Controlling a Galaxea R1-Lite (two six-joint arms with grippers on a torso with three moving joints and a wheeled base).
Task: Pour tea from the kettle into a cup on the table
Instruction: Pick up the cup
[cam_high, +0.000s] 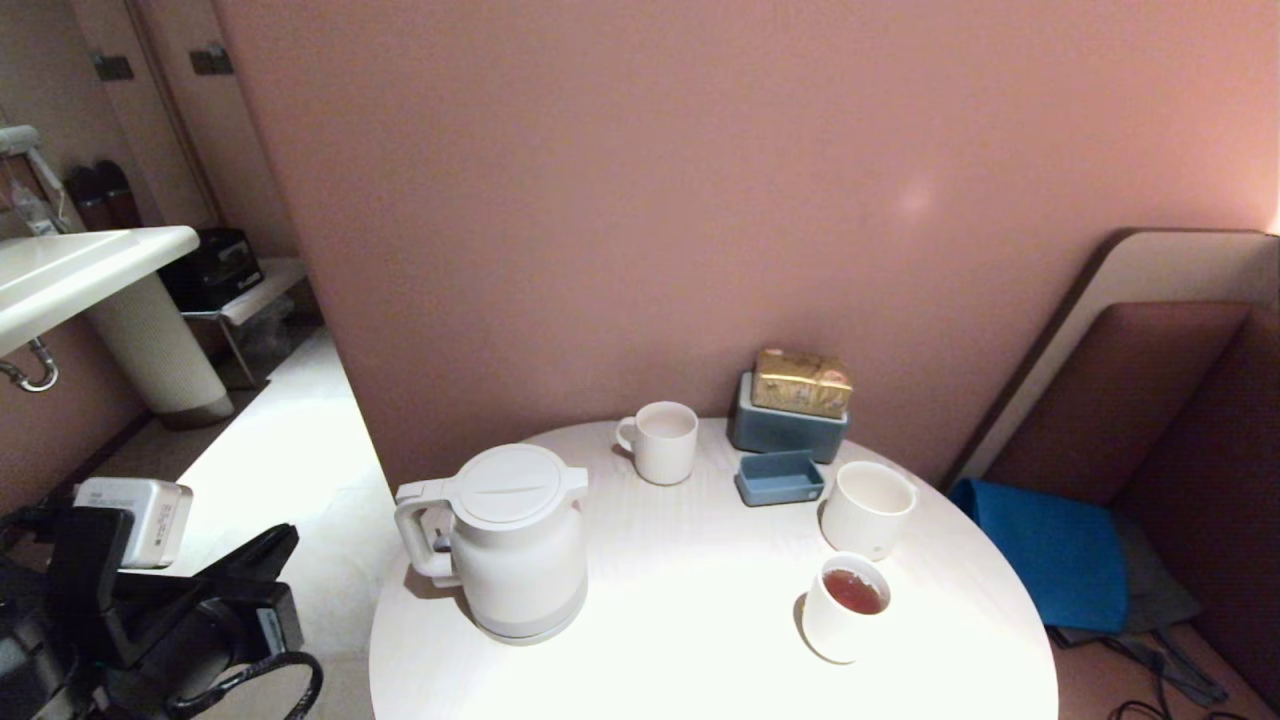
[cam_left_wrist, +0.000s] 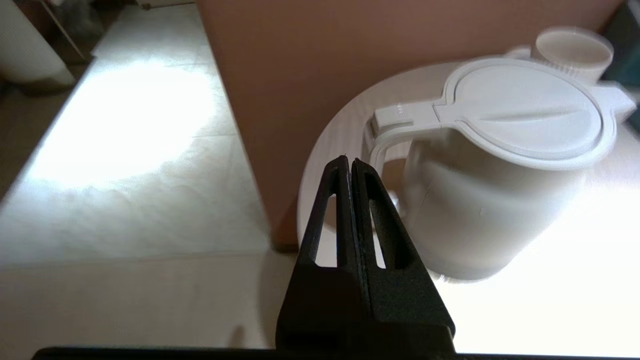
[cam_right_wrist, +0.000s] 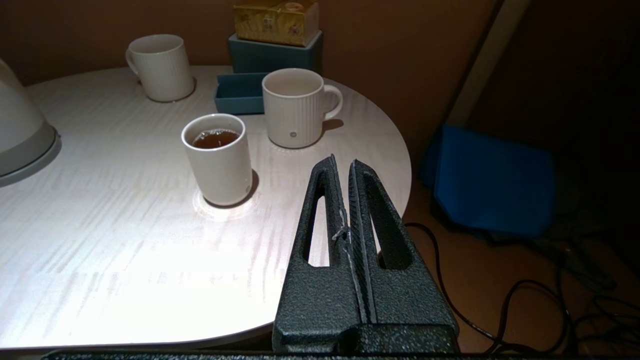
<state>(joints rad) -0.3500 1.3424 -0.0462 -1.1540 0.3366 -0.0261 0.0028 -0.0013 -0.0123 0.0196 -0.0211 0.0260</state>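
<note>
Both grippers were seen closed, empty | kettle (cam_left_wrist: 500, 165) handle was faced toward nearer left gripper (cam_left_wrist: 350, 167) | cup (cam_high: 845, 607) was filled.

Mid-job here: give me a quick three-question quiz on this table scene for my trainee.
1. True or false: the kettle stands upright on the table with its lid on.
2. Which vessel holds the tea?
A. the cup
B. the mug by the wall
C. the mug beside the blue tray
3. Fill in: the left gripper is ____ and holds nothing, off the table's edge near the kettle's handle.

Key
1. True.
2. A; both mugs look empty.
3. Shut. The right gripper is shut too, off the table's edge on the cup's side.
</note>
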